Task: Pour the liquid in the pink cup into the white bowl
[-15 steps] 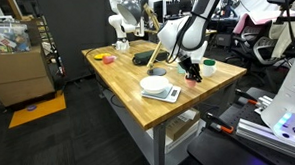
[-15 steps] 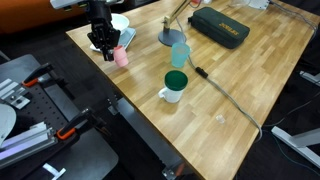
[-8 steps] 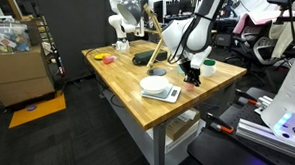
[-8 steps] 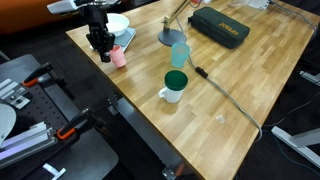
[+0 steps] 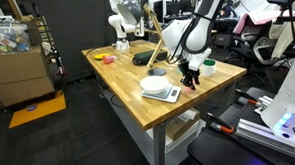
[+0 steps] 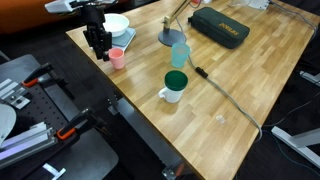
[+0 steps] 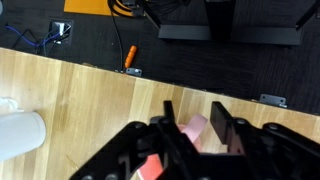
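The pink cup [image 6: 117, 59] stands upright on the wooden table [image 6: 230, 90], close to its edge. My gripper [image 6: 98, 42] hangs just above and beside the cup, with its fingers apart and not touching it. In the wrist view the cup [image 7: 196, 129] shows below, partly hidden behind the left dark finger of the gripper [image 7: 194, 109]. The white bowl [image 6: 116, 22] sits just behind the cup. In an exterior view the bowl [image 5: 156, 86] is near the table's front and the gripper [image 5: 190, 75] hides most of the cup.
A green cup [image 6: 179, 54], a white mug with a green top [image 6: 174, 87], a flat grey-blue disc [image 6: 168, 36] and a black case [image 6: 222, 27] stand on the table. A white object [image 7: 18, 132] lies at the wrist view's left edge.
My gripper has come down and drawn back a little from the pink cup. The cup has shifted a little and now stands upright on the table.
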